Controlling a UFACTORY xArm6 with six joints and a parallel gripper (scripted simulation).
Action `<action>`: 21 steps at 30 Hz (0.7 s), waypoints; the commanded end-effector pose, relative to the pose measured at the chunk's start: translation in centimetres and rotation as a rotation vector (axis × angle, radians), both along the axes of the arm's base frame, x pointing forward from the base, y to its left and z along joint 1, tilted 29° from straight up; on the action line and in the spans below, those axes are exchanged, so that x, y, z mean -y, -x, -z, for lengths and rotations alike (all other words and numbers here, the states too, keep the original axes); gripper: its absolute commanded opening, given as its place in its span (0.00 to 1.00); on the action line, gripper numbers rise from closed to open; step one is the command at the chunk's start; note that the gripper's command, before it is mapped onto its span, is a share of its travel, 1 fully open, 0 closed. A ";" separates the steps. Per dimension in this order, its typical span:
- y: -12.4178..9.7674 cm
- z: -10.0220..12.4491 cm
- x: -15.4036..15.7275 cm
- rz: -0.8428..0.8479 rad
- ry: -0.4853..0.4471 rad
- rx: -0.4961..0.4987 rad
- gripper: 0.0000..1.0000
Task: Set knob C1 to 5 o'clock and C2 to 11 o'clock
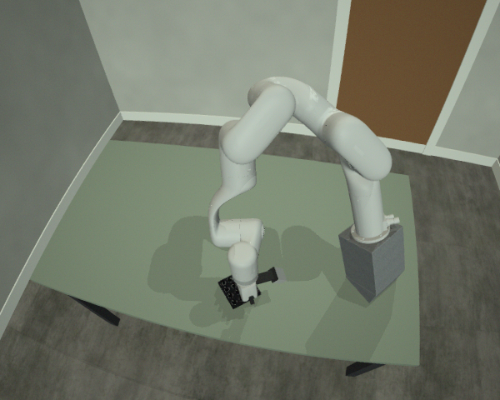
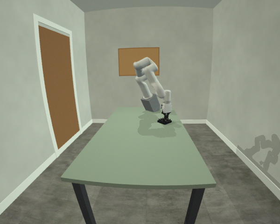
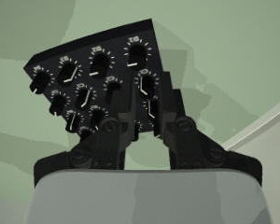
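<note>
Black rectangular knob box w/ white-printed dials (image 1: 229,293) (image 2: 164,121) (image 3: 93,41) sits on the pale green tabletop (image 1: 155,181) (image 2: 135,156) (image 3: 224,28), near one long edge, under the gripper. In the wrist view its printed names are upside down & row D is at the top.

Black cylindrical knob C1 w/ white line (image 3: 148,89) is btw the black two-finger gripper (image 1: 252,299) (image 2: 166,117) (image 3: 147,87)'s fingers as seen from the wrist, w/ a narrow gap each side. Gripper is slightly open, gripping nothing. Contact w/ the box top: can't tell.

Black cylindrical knob C2 (image 3: 113,92) is next to C1, just outside one finger & partly hidden; its line can't be read. C1's line shows, but exact hr is too small to call. Row D knobs are all visible, each w/ a white line; some row A & B knobs are partly behind the gripper.

White six-joint arm (image 1: 258,124) (image 2: 154,81) arches up & over from the grey block pedestal (image 1: 372,271) (image 2: 150,105), wrist pointing down at the box. Pedestal is well apart from the box.

Further out: brown door (image 1: 405,64) (image 2: 55,84) w/ pale frame, tan board (image 2: 125,60) on the far wall, dark grey floor (image 1: 461,258) (image 2: 144,205) around the table.
</note>
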State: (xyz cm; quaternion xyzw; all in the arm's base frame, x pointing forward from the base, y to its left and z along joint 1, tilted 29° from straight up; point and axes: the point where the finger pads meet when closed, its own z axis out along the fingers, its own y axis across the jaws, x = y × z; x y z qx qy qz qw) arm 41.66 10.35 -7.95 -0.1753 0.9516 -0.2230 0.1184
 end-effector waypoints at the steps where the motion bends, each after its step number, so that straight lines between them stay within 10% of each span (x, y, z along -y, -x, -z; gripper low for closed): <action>1: -0.1 -0.1 -0.1 -0.001 -0.002 0.002 0.19; 21: 1.0 -3.2 -1.4 -0.001 -0.002 0.002 0.19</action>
